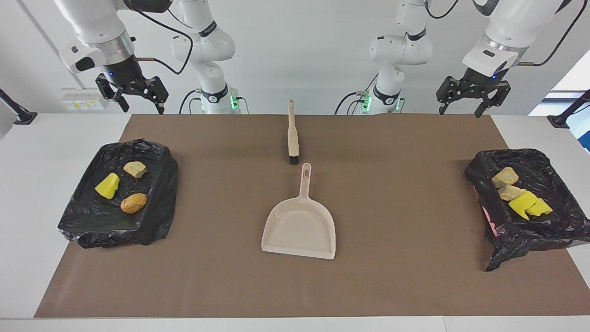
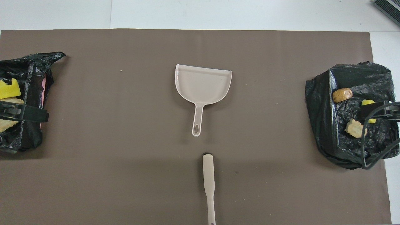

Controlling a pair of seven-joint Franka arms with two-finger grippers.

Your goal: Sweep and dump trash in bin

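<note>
A brown mat point(image 1: 396, 193) covers the white table point(image 1: 27, 207)

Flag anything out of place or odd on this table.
All seven scraps already lie in the two bag-lined bins; none on the brown mat. Dustpan is empty, brush untouched.

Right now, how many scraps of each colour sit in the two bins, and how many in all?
Yellow foam wedges: 3, one in the bin at the right arm's end, two in the bin at the left arm's end.
Tan/orange lumps: 4, two in each bin.
Total: 7 scraps.
</note>
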